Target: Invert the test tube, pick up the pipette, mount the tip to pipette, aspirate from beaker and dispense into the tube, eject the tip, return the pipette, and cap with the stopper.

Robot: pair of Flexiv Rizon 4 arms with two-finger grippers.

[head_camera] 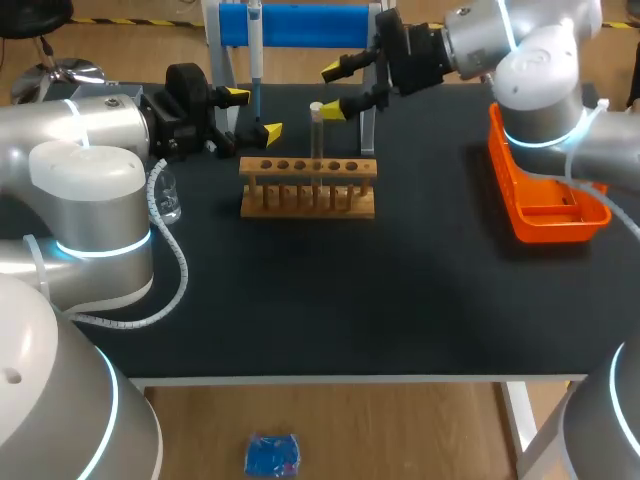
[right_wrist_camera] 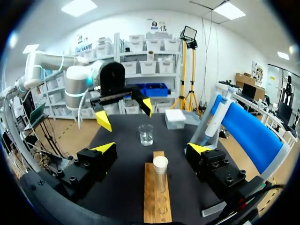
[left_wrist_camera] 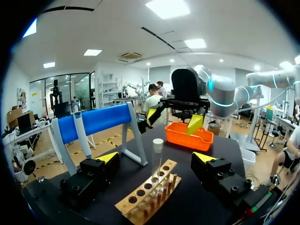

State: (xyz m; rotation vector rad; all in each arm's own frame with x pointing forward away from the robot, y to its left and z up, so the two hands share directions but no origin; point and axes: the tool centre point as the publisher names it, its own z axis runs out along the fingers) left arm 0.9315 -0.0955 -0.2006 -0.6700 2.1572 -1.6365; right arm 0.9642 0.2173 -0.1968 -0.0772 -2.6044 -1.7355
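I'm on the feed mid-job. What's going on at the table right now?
Nothing is held at this moment. The test tube stands upright in the wooden rack. The left arm and the right arm flank the tube's upper part, both with jaws open and not touching it. The pipette hangs on its blue stand, and the beaker sits beside the left arm.

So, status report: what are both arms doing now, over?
Left gripper open, right gripper open. Test tube upright in wooden rack, ungripped. Pipette hanging on stand. White stopper closing the tube.
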